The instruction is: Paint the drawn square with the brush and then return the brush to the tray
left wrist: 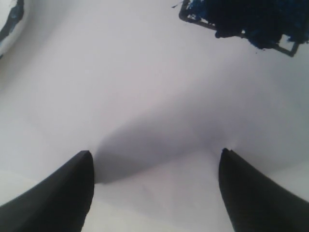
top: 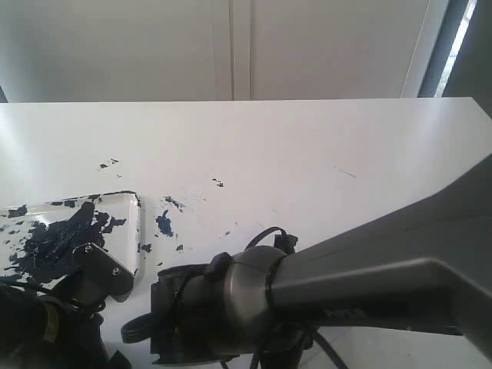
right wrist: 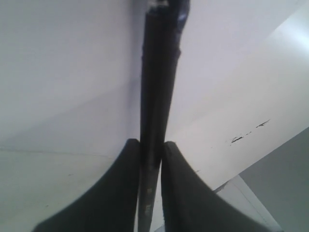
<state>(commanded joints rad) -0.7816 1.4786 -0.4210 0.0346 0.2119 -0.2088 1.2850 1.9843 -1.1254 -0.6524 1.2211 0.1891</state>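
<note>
Lying clamped inside the right claw, the brush.

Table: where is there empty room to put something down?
The far strip of the table along the wall is bare, and so is the right side beyond the right arm. It is crowded front left: the tray, the paint splatters, the left arm.

White table, dark paint splatters (scattered); grey wall behind.

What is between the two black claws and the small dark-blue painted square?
Nothing but bare white surface: the left wrist view shows it between the left gripper and the dark-blue painted square.
</note>
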